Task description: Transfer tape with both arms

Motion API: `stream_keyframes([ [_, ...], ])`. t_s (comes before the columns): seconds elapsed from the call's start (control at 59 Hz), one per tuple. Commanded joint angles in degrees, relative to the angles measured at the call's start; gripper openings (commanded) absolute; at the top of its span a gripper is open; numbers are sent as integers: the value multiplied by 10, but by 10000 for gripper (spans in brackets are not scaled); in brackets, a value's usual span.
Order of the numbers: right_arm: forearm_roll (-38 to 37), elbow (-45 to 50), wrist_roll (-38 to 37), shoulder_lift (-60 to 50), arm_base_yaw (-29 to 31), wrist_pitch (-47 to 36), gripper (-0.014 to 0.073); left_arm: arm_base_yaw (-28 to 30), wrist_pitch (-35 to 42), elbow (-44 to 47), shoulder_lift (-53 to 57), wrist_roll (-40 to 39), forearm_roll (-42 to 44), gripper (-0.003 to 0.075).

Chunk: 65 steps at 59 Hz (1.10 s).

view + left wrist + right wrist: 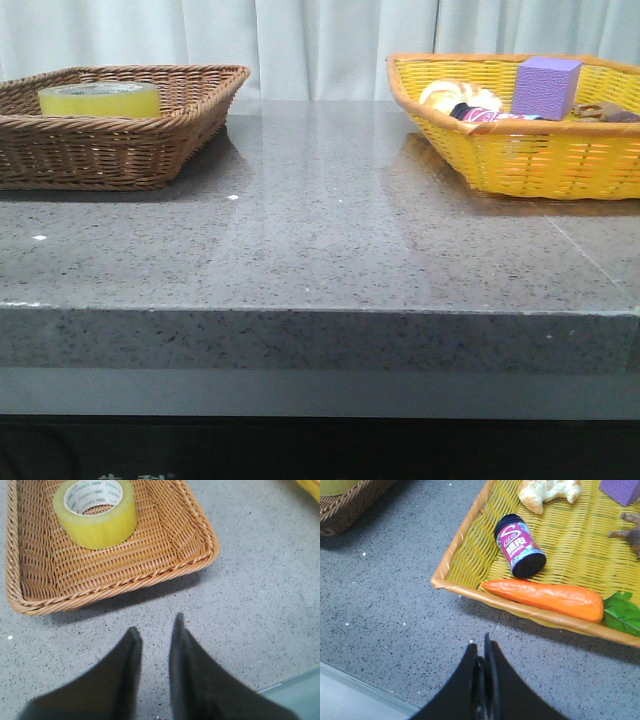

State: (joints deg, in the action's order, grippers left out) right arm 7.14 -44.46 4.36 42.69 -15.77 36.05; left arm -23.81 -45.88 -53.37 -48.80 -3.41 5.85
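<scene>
The tape (98, 99), a thick translucent yellow roll with a printed core, lies flat in the brown wicker basket (120, 150) at the table's far left. In the left wrist view the tape (96, 512) sits near the far end of that basket (165, 545). My left gripper (156, 624) hangs over bare table short of the basket's rim, open, with nothing between its fingers. My right gripper (480, 642) is shut and empty, over the table just outside the yellow basket (465, 535). Neither arm shows in the front view.
The yellow basket (520, 150) at the far right holds a purple cube (545, 87), a bread piece (547, 492), a dark bottle with a pink label (520, 545), a carrot (545, 597) and green leaves (622, 612). Grey speckled tabletop (320, 230) lies between the baskets.
</scene>
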Motion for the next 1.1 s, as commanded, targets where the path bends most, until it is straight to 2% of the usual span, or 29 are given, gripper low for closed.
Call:
stream_keyframes([
  [0.0,-2,-17,0,-4,5,-34,-64,-5,45,-14,2,-6,4,-18],
  [0.628,-1,-17,0,-3,5,-34,-69,-5,41,-6,13,-6,1,-20],
  [0.78,-1,-17,0,-3,5,-34,-69,40,51,30,74,-6,-21,-20],
  [0.916,-1,-17,0,-3,5,-34,-69,111,121,116,162,-6,-79,-20],
  [1.086,-1,-17,0,-3,5,-34,-69,167,246,262,269,-6,-89,-20],
])
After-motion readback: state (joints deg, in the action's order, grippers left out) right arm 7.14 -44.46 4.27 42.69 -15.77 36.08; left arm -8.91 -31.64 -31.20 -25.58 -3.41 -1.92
